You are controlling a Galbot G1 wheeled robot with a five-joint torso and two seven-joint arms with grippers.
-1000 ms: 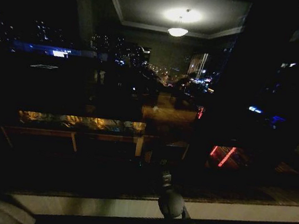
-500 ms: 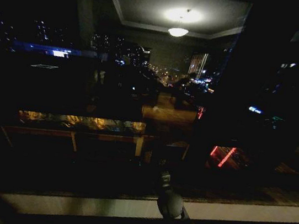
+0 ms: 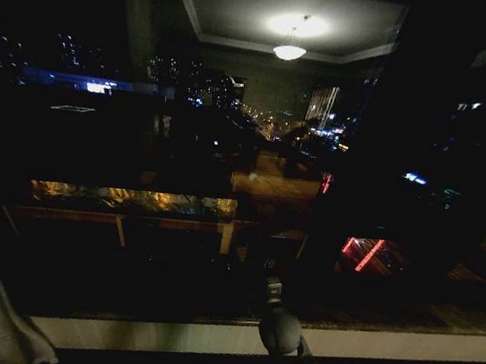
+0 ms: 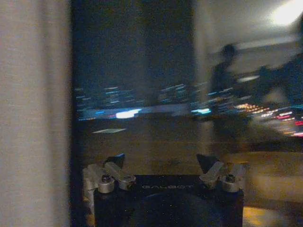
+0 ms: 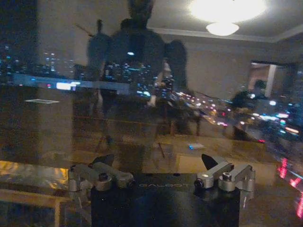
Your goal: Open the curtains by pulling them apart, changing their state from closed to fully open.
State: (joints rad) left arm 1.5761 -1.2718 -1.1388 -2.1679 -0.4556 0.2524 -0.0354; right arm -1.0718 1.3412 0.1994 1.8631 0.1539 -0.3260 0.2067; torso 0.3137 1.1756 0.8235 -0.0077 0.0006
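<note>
Window glass (image 3: pixel 186 138): dark pane taking up most of the head view, with city lights outside and a reflected ceiling lamp (image 3: pixel 288 51). We use it as our landmark.

Sill (image 3: pixel 203 338): pale ledge running along the foot of the glass.

Curtains (image 4: pixel 33 113): sheer off-white panel. In the left wrist view we see it hanging as a vertical band along one edge of the glass, with the pane beside it bare. In the head view we find a pale fold of fabric (image 3: pixel 9 335) low at the left end of the sill.

Left gripper (image 4: pixel 161 163): facing the glass, just beside the curtain edge. We see its fingers spread apart, nothing between them and no fabric touching them. In the head view a dark shape, probably this arm, sits by the pale fold at the left end of the sill.

Right gripper (image 5: pixel 157 161): facing bare glass, fingers parted and empty. In the head view we see the right arm (image 3: pixel 281 332) reaching up across the sill near the middle of the glass.
</note>
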